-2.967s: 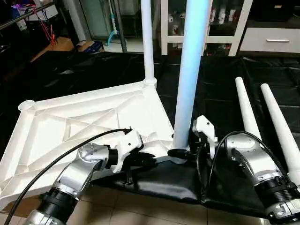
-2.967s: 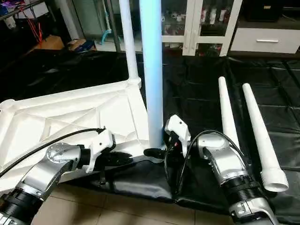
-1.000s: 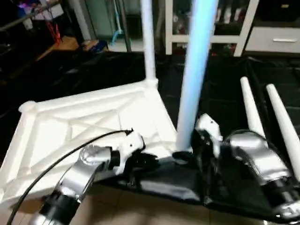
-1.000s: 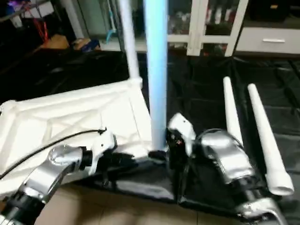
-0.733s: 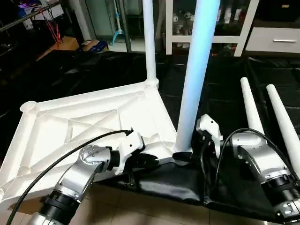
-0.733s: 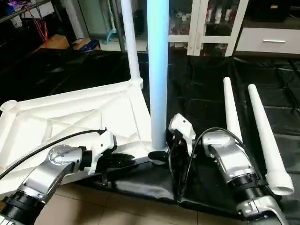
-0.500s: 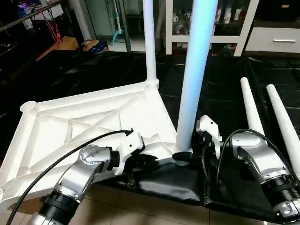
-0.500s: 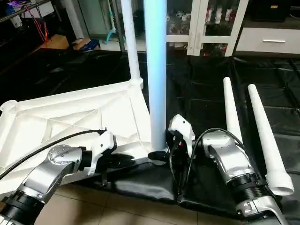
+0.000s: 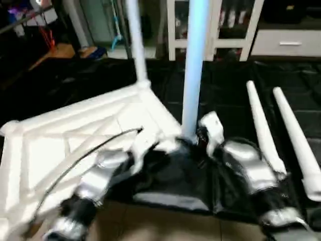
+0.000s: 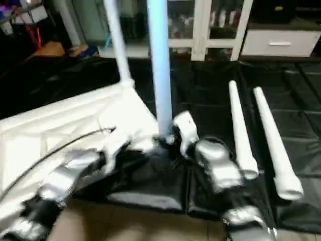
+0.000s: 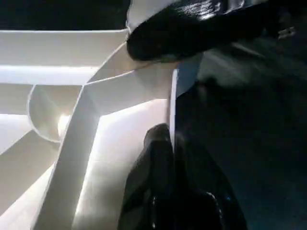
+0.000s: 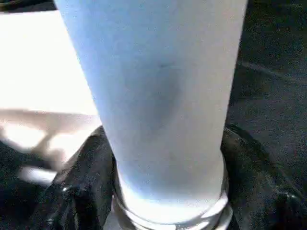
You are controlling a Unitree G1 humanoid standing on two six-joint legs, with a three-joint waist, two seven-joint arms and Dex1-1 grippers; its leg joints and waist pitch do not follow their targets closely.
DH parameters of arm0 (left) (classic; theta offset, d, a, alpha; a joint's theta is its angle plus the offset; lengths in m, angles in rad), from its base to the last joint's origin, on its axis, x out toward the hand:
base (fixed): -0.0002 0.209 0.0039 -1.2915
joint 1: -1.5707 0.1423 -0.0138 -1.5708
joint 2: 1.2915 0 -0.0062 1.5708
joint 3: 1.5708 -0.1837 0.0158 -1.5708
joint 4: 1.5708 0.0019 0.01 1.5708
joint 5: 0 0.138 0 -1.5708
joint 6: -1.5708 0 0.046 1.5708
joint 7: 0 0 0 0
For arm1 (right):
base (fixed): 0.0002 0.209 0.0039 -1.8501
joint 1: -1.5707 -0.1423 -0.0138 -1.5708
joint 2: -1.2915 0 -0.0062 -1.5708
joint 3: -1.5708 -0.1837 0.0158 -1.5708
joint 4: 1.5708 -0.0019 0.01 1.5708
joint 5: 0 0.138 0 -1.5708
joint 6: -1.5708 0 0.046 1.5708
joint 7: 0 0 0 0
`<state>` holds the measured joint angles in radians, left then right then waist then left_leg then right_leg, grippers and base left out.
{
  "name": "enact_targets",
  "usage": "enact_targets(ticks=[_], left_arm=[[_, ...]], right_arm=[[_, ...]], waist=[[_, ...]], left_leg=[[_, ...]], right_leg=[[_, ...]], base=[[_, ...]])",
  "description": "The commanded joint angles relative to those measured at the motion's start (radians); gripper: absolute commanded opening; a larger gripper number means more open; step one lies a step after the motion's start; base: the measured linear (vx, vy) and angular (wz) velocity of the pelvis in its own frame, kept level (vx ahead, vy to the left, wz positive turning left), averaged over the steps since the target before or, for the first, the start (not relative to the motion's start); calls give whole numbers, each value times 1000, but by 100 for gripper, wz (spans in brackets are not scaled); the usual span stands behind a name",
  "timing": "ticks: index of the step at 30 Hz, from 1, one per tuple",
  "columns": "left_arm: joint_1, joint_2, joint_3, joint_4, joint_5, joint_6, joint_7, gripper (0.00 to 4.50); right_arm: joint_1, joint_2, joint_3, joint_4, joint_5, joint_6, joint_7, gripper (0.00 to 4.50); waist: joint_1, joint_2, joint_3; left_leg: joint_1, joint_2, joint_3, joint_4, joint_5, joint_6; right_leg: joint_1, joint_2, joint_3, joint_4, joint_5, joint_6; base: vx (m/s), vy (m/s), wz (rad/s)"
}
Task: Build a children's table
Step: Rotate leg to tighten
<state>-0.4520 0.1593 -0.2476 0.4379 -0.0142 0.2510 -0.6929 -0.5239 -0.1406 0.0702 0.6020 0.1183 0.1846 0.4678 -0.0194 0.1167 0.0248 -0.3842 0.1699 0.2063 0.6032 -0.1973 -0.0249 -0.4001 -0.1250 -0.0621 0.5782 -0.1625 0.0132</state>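
The tabletop [image 9: 75,130] rim is pinched by the left gripper [image 11: 168,143]; the upright leg [image 12: 158,96] is clasped by the right gripper [image 12: 163,191].

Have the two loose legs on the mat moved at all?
No. The camera shifted; the loose legs lie side by side on the black mat, right of the upright leg, as before.
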Motion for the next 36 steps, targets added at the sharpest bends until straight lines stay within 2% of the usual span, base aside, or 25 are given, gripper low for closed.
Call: enact_targets(ticks=[1, 2, 3, 5, 7, 8, 9, 10, 11, 12, 14, 16, 17, 19, 20, 22, 23, 26, 28, 30, 32, 36], left_arm=[[-45, -72, 104, 72, -41, -11, 218, 0], [-71, -96, 126, 95, -50, -17, 265, 0], [-74, -98, 126, 99, -45, -20, 266, 0], [-81, -101, 118, 103, -31, -33, 258, 0], [-85, -104, 111, 104, -24, -49, 234, 0], [-82, -103, 105, 101, -24, -60, 213, 0], [-78, -101, 100, 97, -25, -66, 198, 0], [-65, -92, 89, 83, -27, -77, 164, 0], [-53, -86, 85, 76, -30, -83, 147, 0], [-48, -83, 83, 71, -32, -83, 140, 0], [-22, -69, 75, 50, -39, -83, 106, 0], [36, -33, 47, -5, -48, -82, 40, 0], [63, -11, 27, -34, -48, -86, 2, 0], [87, 8, 11, -59, -49, -86, -28, 0], [124, 38, -10, -96, -58, -83, -81, 0], [137, 52, -17, -110, -60, -82, -104, 0], [155, 74, -24, -135, -66, -78, -138, 0], [170, 98, -26, -165, -81, -65, -177, 0], [182, 119, -27, -195, -92, -49, -215, 0], [186, 128, -26, -214, -103, -35, -235, 0], [186, 134, -24, -223, -111, -26, -243, 0], [180, 141, -30, -222, -114, -22, -256, 0]], right_arm=[[-31, 64, -52, 67, -19, 11, -240, 272], [-49, 120, -66, 86, -10, 3, -316, 272], [-53, 131, -68, 90, -12, -2, -328, 272], [-60, 161, -42, 88, -34, -35, -316, 272], [-58, 189, -1, 72, -37, -75, -220, 272], [-52, 193, 25, 53, -41, -92, -175, 272], [-45, 192, 37, 38, -35, -100, -136, 272], [-25, 181, 63, -5, -20, -109, -49, 272], [-13, 174, 68, -32, -4, -115, -12, 272], [-9, 171, 69, -42, 1, -114, -3, 307], [6, 157, 71, -83, 23, -112, 31, 342], [23, 118, 77, -142, 48, -106, 79, 351], [26, 90, 83, -158, 48, -117, 110, 371], [28, 60, 87, -170, 53, -122, 157, 380], [28, 16, 75, -189, 79, -103, 240, 388], [27, -8, 71, -199, 92, -88, 280, 402], [28, -49, 65, -212, 87, -80, 340, 423], [29, -97, 60, -218, 77, -71, 394, 427], [28, -154, 75, -205, 66, -72, 442, 427], [31, -189, 92, -200, 64, -65, 488, 427], [37, -217, 107, -204, 67, -52, 539, 427], [49, -263, 130, -203, 50, -50, 612, 427]], waist=[[-10, -23, -50], [-10, -21, -52], [-6, -20, -56], [-2, -21, -59], [0, -21, -63], [4, -22, -65], [7, -20, -67], [9, -25, -66], [12, -24, -66], [13, -24, -67], [15, -23, -65], [11, -25, -65], [6, -23, -63], [5, -22, -61], [5, -21, -59], [9, -19, -57], [12, -19, -56], [21, -19, -55], [29, -14, -53], [31, -16, -54], [31, -13, -54], [30, -19, -57]], left_leg=[[25, 39, -30, -87, -359, -10], [23, 38, -31, -86, -342, -4], [15, 38, -33, -85, -312, 10], [8, 39, -31, -81, -255, 44], [6, 38, -29, -74, -207, 81], [4, 38, -28, -68, -164, 119], [5, 39, -28, -66, -143, 129], [2, 39, -27, -64, -117, 152], [2, 40, -26, -62, -113, 160], [1, 42, -27, -60, -98, 174], [2, 44, -27, -61, -98, 183], [-2, 44, -30, -63, -111, 182], [2, 48, -31, -66, -133, 171], [4, 50, -31, -68, -149, 163], [7, 51, -30, -70, -166, 156], [11, 54, -29, -73, -191, 145], [13, 53, -29, -76, -218, 122], [17, 54, -26, -77, -226, 103], [22, 54, -23, -79, -234, 85], [18, 51, -23, -78, -230, 80], [17, 51, -24, -78, -236, 80], [12, 50, -25, -74, -216, 97]], right_leg=[[23, -17, 19, -77, -379, -185], [24, -20, 19, -78, -369, -184], [31, -22, 18, -74, -341, -182], [35, -24, 18, -67, -267, -192], [38, -24, 15, -62, -209, -202], [41, -26, 14, -57, -170, -217], [40, -26, 14, -55, -153, -220], [44, -25, 12, -52, -129, -228], [43, -26, 12, -51, -124, -229], [44, -25, 13, -47, -110, -233], [44, -23, 12, -46, -113, -236], [49, -24, 11, -44, -121, -233], [45, -21, 11, -46, -148, -232], [43, -21, 13, -47, -158, -234], [41, -20, 14, -48, -167, -234], [39, -19, 15, -50, -174, -235], [39, -19, 16, -52, -199, -234], [36, -19, 20, -53, -210, -232], [33, -17, 21, -55, -206, -231], [37, -18, 21, -51, -194, -236], [40, -19, 20, -50, -198, -235], [43, -21, 19, -50, -178, -241]], base=[[0, 0, 0], [0, 0, 0], [0, 0, 0], [0, 0, 0], [0, 0, 0], [0, 0, 0], [0, 0, 0], [0, 0, 0], [0, 0, 0], [0, 0, 0], [0, 0, 0], [0, 0, 0], [0, 0, 0], [0, 0, 0], [0, 0, 0], [0, 0, 0], [0, 0, 0], [0, 0, 0], [0, 0, 0], [0, 0, 0], [0, 0, 0], [0, 0, 0]])
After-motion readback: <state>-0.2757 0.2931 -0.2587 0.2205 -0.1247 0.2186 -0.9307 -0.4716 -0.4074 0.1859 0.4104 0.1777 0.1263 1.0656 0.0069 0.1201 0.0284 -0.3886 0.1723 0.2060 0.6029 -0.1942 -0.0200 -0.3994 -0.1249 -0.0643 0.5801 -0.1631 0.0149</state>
